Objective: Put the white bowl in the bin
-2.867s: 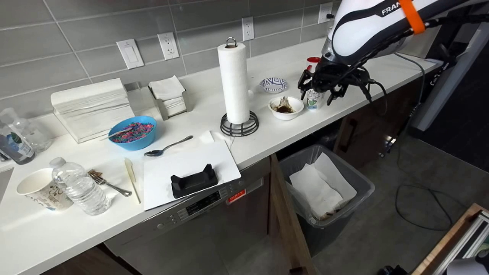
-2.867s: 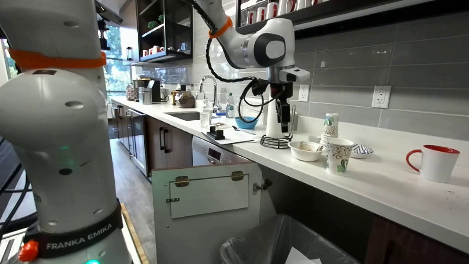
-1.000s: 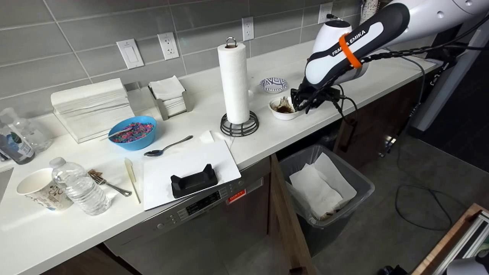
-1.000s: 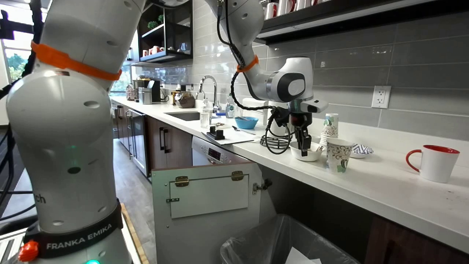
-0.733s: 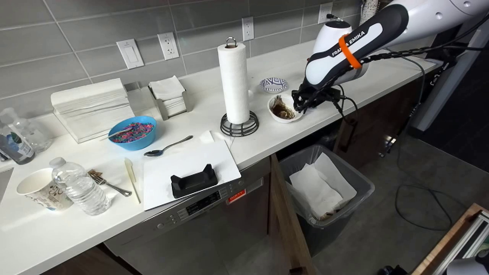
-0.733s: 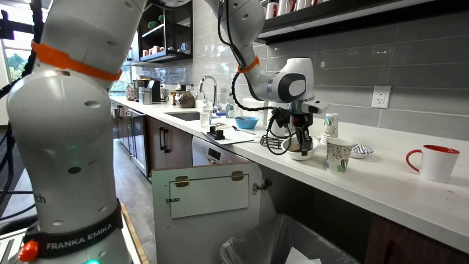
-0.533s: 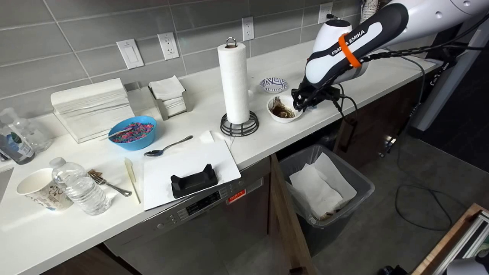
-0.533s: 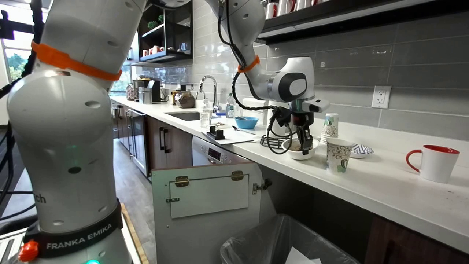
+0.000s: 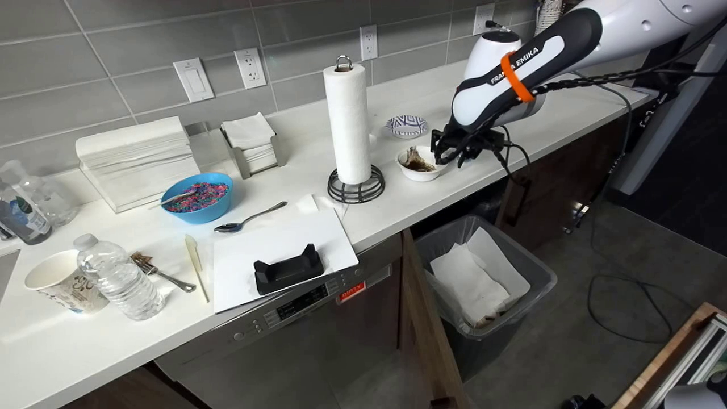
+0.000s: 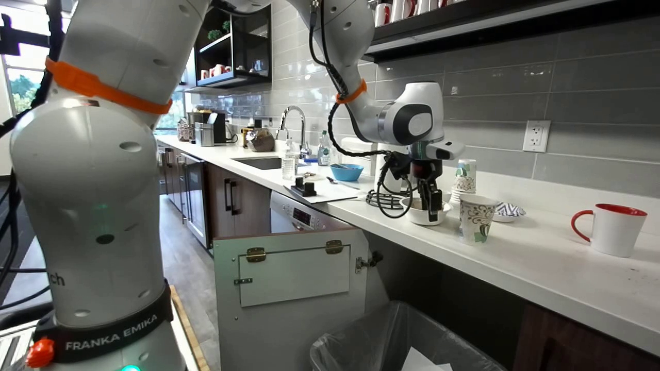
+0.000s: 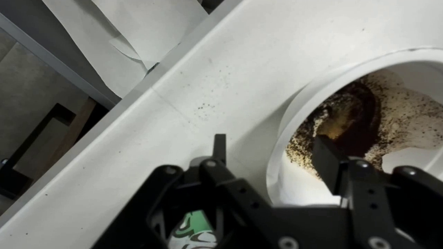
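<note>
Black two-finger gripper [image 11: 271, 149] is now lowered, spread jaws straddling the rim of small round white bowl [image 9: 419, 175], so pinching looks next, dark grey rectangular plastic bin [image 9: 494, 339] after.

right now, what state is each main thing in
White bowl: upright on the counter, soiled inside
Tool: open, astride the white bowl's rim
Bin: open, lined, paper inside
Cabinet door: open
Dishwasher: looks shut, marked DIRTY
Blue bowl: upright, holding colourful bits
Paper-towel roll: upright
Red-rimmed mug: upright
</note>
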Robot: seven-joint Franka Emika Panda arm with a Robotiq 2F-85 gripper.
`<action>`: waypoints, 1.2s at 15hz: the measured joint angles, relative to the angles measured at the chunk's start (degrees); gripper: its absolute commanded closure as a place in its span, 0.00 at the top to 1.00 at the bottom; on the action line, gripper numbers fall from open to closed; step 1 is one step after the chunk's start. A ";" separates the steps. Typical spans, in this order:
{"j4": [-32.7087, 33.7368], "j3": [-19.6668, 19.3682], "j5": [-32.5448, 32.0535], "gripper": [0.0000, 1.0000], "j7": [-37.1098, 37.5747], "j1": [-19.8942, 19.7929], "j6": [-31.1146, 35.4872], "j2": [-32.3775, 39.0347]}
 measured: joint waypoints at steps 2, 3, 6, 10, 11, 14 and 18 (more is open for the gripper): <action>0.43 0.00 0.17 0.17 -0.57 0.00 0.00 0.43; 0.75 0.00 0.29 0.11 -0.85 0.00 0.00 0.72; 1.65 0.01 0.90 0.00 -1.91 0.00 0.00 1.62; 3.18 0.07 2.01 0.03 -2.78 0.00 0.04 1.94; 3.40 0.07 2.25 0.03 -2.99 0.00 0.04 1.95; 3.69 0.55 3.98 0.02 -5.46 -0.19 0.04 1.76; 1.92 4.97 10.59 0.02 -17.57 -2.76 -1.56 -0.09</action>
